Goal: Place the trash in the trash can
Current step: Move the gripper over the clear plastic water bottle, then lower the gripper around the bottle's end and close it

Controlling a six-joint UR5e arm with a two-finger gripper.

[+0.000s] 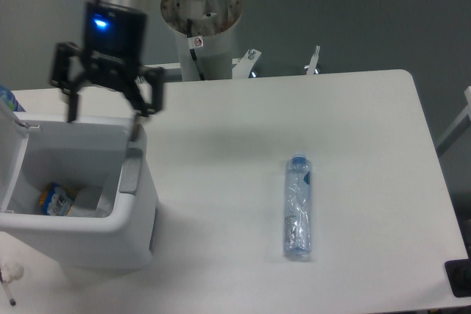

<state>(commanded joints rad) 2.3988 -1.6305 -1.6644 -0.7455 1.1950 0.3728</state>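
The white trash can [136,244] stands open at the table's front left, its lid [9,156] swung up on the left. Inside lie the whitish plastic wad [92,200] and a blue and yellow packet [55,200]. My gripper [103,117] hangs over the can's far rim with its fingers spread wide open and nothing in it. The clear plastic bottle [298,207] with blue cap and label lies on the table to the right, cap pointing away, far from the gripper.
The arm's white base column [202,27] stands behind the table's far edge. A small white scrap [10,273] lies at the front left corner. A dark object [460,277] shows at the front right corner.
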